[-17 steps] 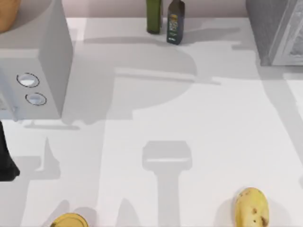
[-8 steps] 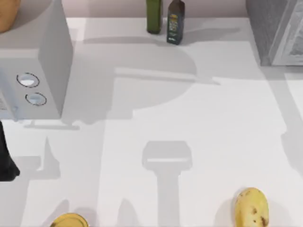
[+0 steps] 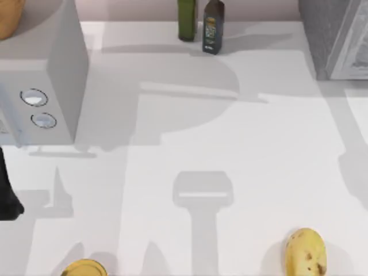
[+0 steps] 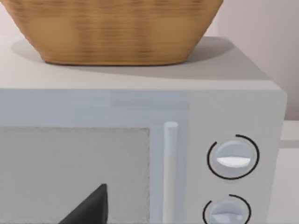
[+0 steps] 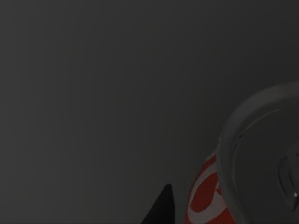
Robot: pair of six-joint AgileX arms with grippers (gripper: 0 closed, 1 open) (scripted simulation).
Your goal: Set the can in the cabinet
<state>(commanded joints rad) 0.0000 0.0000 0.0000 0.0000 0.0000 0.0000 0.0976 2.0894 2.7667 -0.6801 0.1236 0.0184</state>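
The can shows its silver top and red label with white marks against a dark background in the right wrist view. It sits very close in, and my right gripper is shut on it; one dark fingertip shows beside it. The grey cabinet stands at the table's back right corner. A broad shadow lies on the table at the right edge. My left arm is parked at the left edge, facing the microwave.
The grey microwave stands at the back left with a woven basket on top. Two dark bottles stand at the back middle. A yellow potato and another yellow item lie at the front edge.
The shadow at the table's right edge has grown and slid toward the back. The left arm and the table's objects have not moved.
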